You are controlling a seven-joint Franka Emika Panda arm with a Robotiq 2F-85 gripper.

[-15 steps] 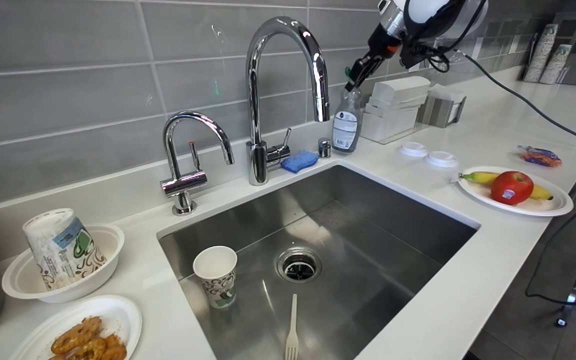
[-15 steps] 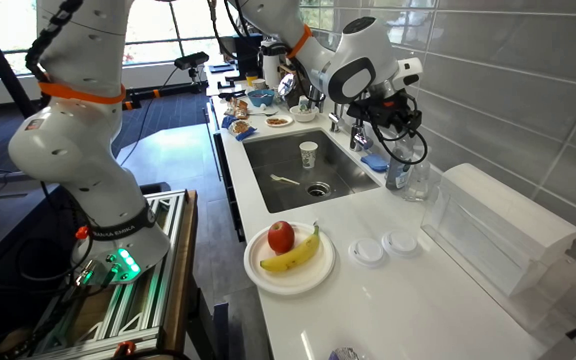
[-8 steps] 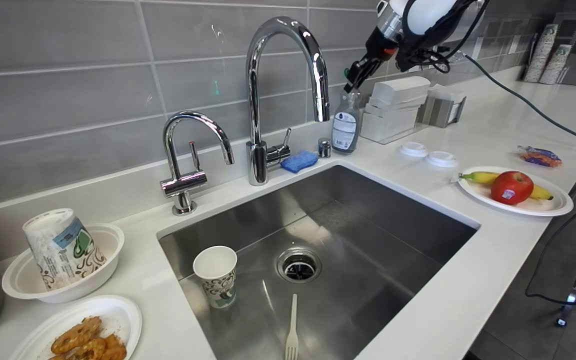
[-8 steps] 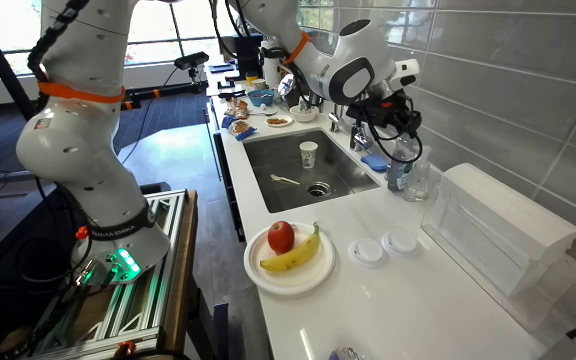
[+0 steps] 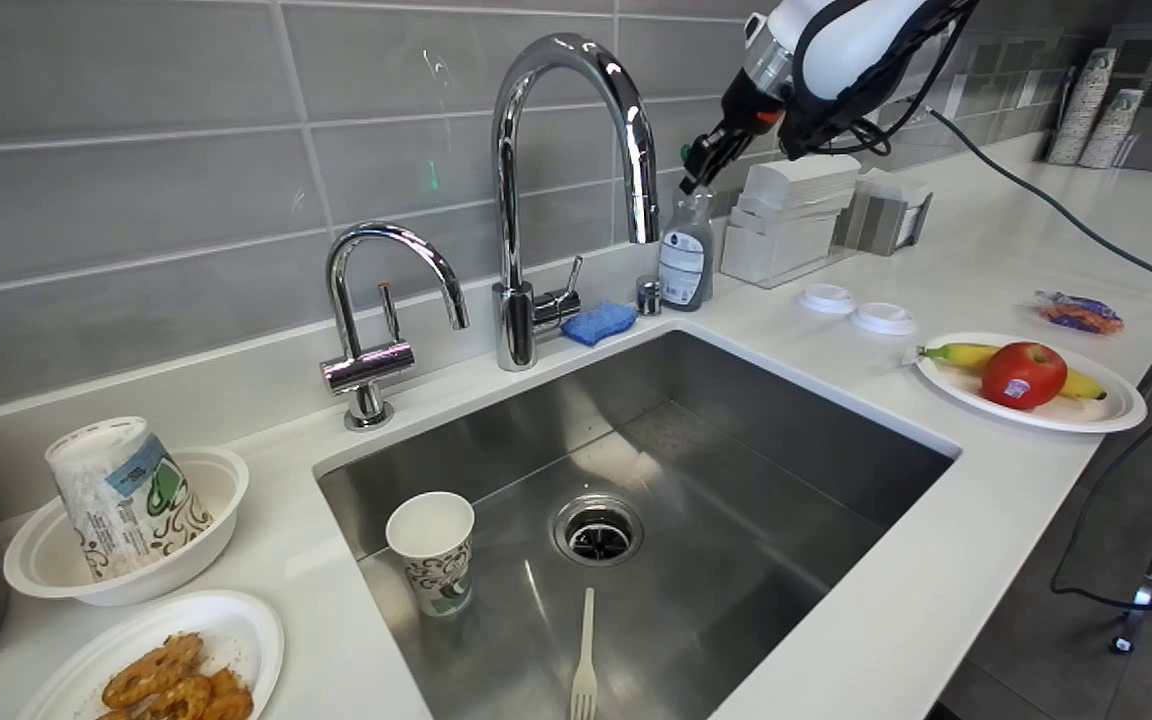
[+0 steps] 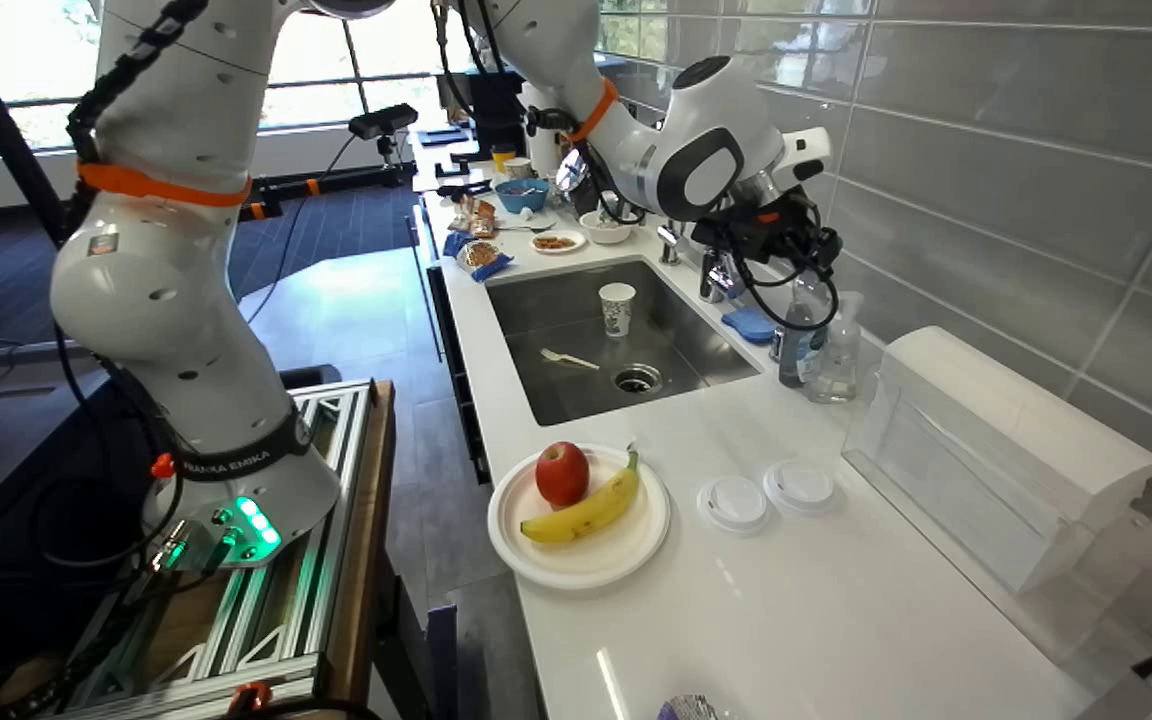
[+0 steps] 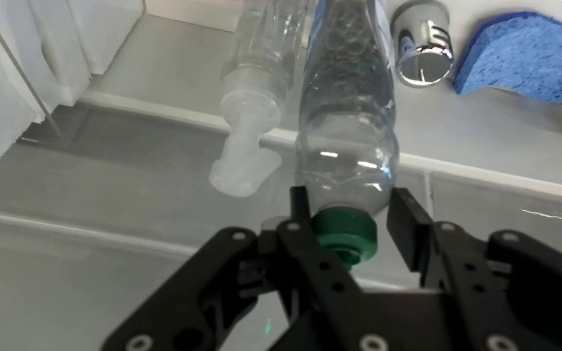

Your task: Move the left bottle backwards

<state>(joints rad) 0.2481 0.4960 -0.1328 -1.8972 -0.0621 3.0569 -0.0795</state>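
Note:
The left bottle is clear with a bluish-grey body, a white label and a green cap. It stands nearly upright on the counter beside the sink's back corner in both exterior views (image 5: pixel 684 265) (image 6: pixel 796 362). In the wrist view the bottle (image 7: pixel 348 131) runs up from between the fingers. My gripper (image 7: pixel 349 197) has one finger on each side of the cap and shoulder, with the tips against the shoulder. The gripper (image 5: pixel 693 180) reaches down at a slant from the upper right. In an exterior view cables and the gripper body hide the bottle's top.
A clear pump bottle (image 7: pixel 249 117) stands close beside it, also in an exterior view (image 6: pixel 839 370). A chrome cap (image 5: pixel 648 296), a blue sponge (image 5: pixel 598 323) and the tall faucet (image 5: pixel 508 200) are nearby. A paper towel holder (image 6: pixel 996 450) stands along the wall. The sink (image 5: pixel 736 500) lies in front.
My gripper has moved slightly away from the wall and toward the sink. The bottle has shifted with it and stands straighter.

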